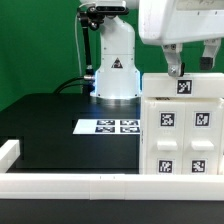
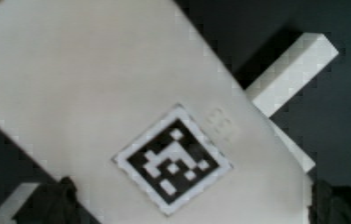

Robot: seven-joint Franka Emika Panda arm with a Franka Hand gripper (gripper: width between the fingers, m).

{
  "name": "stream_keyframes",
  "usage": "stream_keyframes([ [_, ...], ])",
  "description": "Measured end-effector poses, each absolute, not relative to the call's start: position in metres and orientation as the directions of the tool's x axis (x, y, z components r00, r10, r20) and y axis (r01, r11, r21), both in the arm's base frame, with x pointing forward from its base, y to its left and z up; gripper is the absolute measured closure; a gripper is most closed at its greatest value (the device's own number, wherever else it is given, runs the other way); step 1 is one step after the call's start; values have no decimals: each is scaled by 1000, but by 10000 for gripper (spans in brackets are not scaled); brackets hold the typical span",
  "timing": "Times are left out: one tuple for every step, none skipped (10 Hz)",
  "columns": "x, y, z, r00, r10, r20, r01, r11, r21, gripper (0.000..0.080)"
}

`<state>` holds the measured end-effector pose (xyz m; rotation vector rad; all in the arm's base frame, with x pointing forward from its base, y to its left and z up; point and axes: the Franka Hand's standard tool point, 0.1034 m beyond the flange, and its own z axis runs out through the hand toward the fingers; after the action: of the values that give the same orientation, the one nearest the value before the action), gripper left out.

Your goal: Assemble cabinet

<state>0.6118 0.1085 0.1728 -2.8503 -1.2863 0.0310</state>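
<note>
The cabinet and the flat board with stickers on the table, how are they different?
The cabinet is a big, boxy white unit standing up at the exterior view's right; the marker board is thin and lies flat on the black table. The cabinet sits under the gripper; the marker board lies apart. Both are white with black-and-white square tags.

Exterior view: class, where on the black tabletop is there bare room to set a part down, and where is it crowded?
Free: the black table on the exterior view's left, bordered by the marker board, the white front rail and the arm's base. Crowded: the exterior view's right, filled by the cabinet with the gripper above it.
</note>
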Motion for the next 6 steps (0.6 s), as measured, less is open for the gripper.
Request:
stream_keyframes([
  [612, 108, 173, 590, 807, -11, 807, -590, -22, 150],
  [613, 108, 173, 502, 865, -19, 865, -502, 0, 150],
  [613, 110, 175, 364, 931, -39, 931, -362, 41, 150],
  [610, 110, 175, 209, 976, -58, 977, -207, 45, 150],
  [610, 107, 172, 151, 987, -63, 988, -149, 36, 150],
  [610, 104, 168, 83, 994, -68, 996, -82, 26, 150],
])
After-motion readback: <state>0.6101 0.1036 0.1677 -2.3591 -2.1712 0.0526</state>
